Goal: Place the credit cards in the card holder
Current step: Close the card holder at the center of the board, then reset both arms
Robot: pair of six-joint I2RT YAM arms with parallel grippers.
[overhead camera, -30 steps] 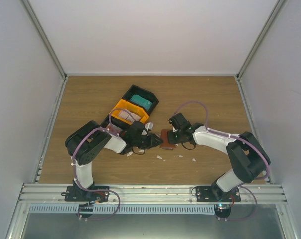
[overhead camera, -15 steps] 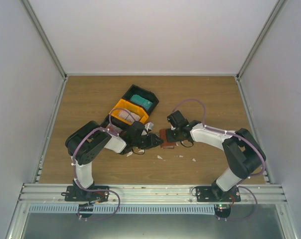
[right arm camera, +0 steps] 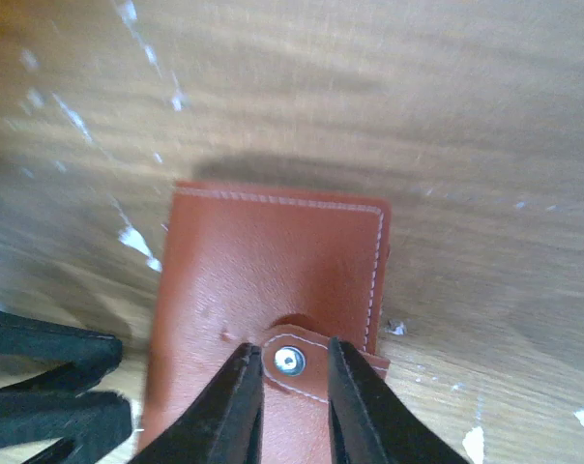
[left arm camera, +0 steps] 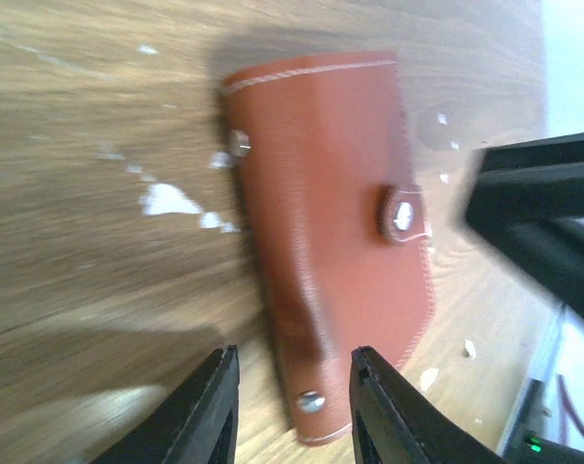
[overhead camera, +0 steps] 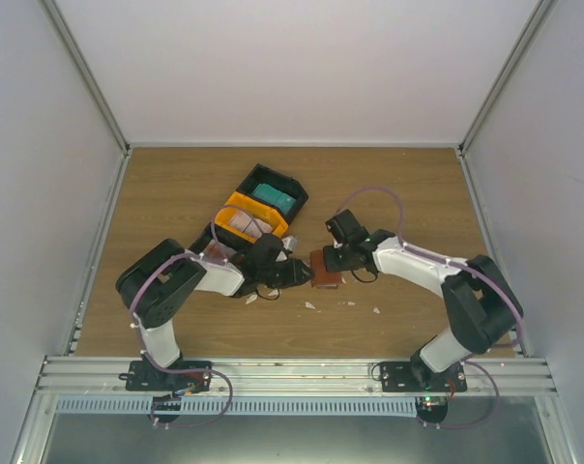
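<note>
The card holder (overhead camera: 323, 268) is a reddish-brown leather folder lying closed on the wooden table between my two grippers. It fills the left wrist view (left arm camera: 331, 222) and the right wrist view (right arm camera: 273, 261). My left gripper (left arm camera: 294, 411) is open, its fingers either side of the holder's near end. My right gripper (right arm camera: 290, 387) hangs over the closing tab (right arm camera: 316, 365), jaws a narrow gap apart with the metal snap between them. A teal card (overhead camera: 275, 198) lies in the black bin and a whitish card (overhead camera: 246, 224) in the orange bin.
The black bin (overhead camera: 294, 184) and orange bin (overhead camera: 236, 205) stand just behind my left arm. Small white scraps (overhead camera: 309, 305) lie on the table in front of the holder. Grey walls close the table on three sides.
My left arm has shifted a little to the left. My right arm has edged forward over the holder. The holder stays in about the same place.
</note>
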